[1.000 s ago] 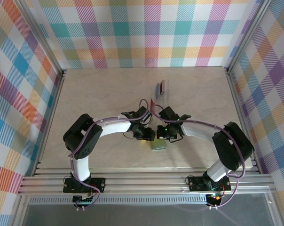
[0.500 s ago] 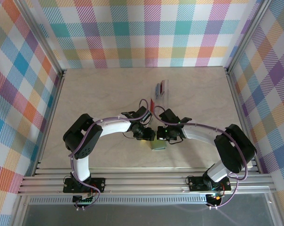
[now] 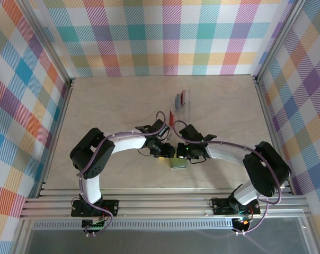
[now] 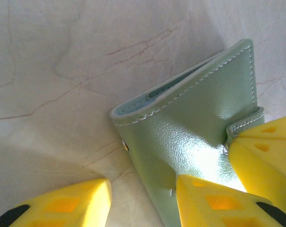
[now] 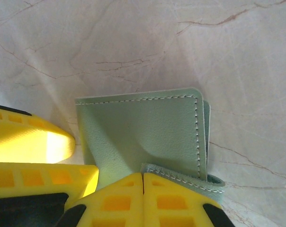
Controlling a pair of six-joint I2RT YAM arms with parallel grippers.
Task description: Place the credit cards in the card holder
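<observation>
**Two grippers meet on a small sage-green folding card holder (image 3: 177, 163)**

Half a second back the right arm (image 3: 223, 152) carried its elbow a shade higher. That elbow has since sunk toward the near rail and swung out to the right. The wrist has edged toward the near rail, no closer to the left arm (image 3: 125, 141), which has hardly stirred. The card holder lies where it lay, on the pale marbled tabletop (image 3: 107, 116), toward the near edge and right under both wrists.

The right gripper (image 5: 143, 176) has its yellow fingers pressed flat together, with the end of the clasp tab (image 5: 183, 176) caught at their tips. The left gripper (image 4: 140, 201) stands spread and has hold of nothing. One yellow finger (image 4: 214, 201) rests on the holder's cover and the other sits off it over bare tabletop, with the holder's edge between them.

The holder is folded, cover up. It is near enough square. From above, what shows of it runs slightly longer across the table, a little tilted. In the left wrist view its stitched mouth gapes a little, showing pale blue lining (image 4: 174, 90), and points away from the left fingers. In the right wrist view the layered open edges sit on the right, with the tab wrapping round them.

Red and blue credit cards (image 3: 181, 98) stand on edge farther up the table, well apart from the holder. One more red card (image 3: 171, 117) sits nearer, just beyond the wrists.
</observation>
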